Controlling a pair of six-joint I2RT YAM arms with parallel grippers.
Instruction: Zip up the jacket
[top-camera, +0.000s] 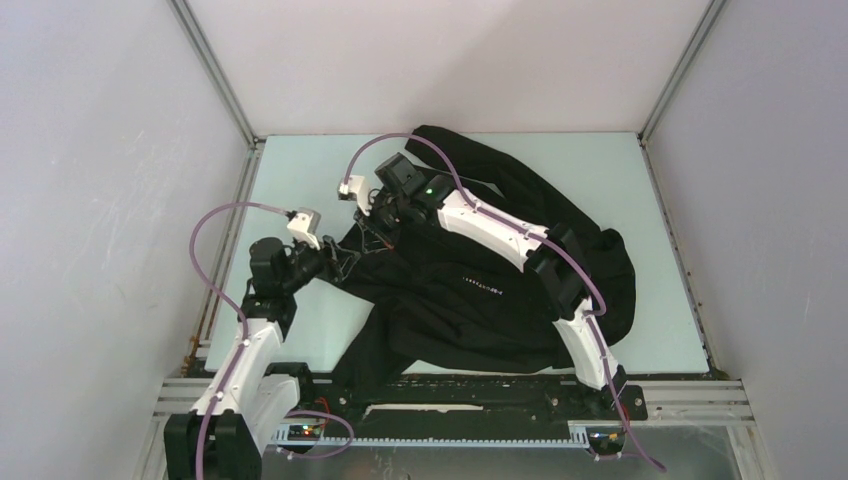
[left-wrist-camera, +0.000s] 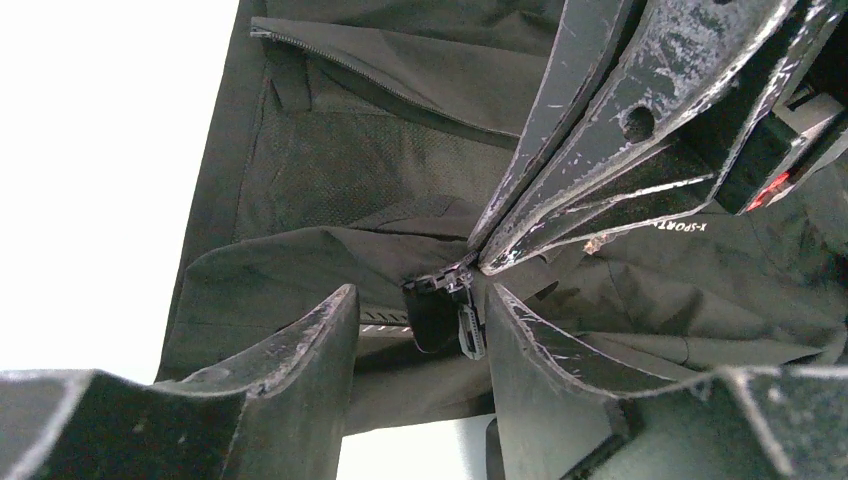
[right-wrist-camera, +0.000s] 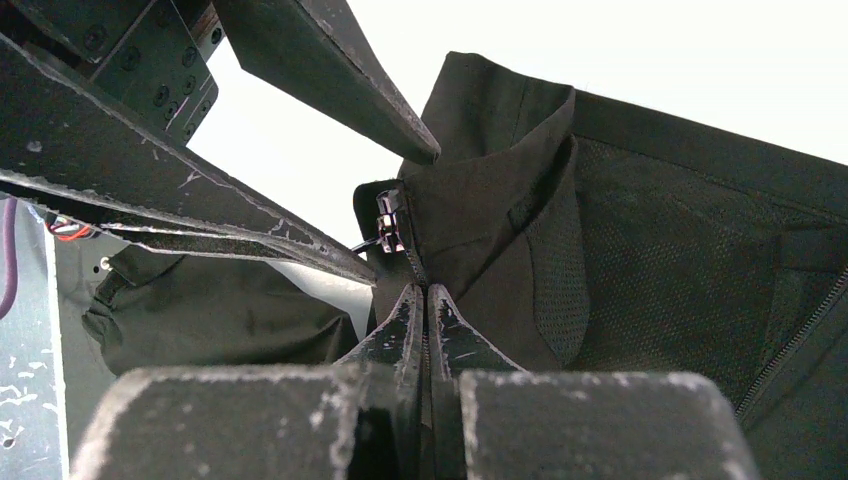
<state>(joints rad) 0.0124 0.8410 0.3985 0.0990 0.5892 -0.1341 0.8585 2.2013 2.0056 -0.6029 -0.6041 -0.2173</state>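
Start at your left: the left gripper (left-wrist-camera: 422, 300) is raised at the jacket's left edge with its fingers (left-wrist-camera: 300, 350) spread apart, closed on nothing. Between them, in the left wrist view, you see the zipper slider (left-wrist-camera: 466, 312), its pull hanging down; you cannot tell whether either finger touches it.

Just to the right, the right gripper (right-wrist-camera: 426, 292) reaches in from the far side, tip to tip with the left one. Its fingers are pressed together on the jacket's zipper edge, right beside the slider, and the fabric lifts up in a fold above that pinch.

The jacket (top-camera: 470, 300) lies crumpled on the pale green table (top-camera: 300, 190), filling the middle and running off to your right under the right arm. One front panel is folded back, so you see its mesh lining (left-wrist-camera: 330, 170) and an unjoined row of zipper teeth (left-wrist-camera: 330, 60) along the far side of that panel. Further right, the pale lettering (top-camera: 483, 284) shows on the chest, near the right arm's forearm.
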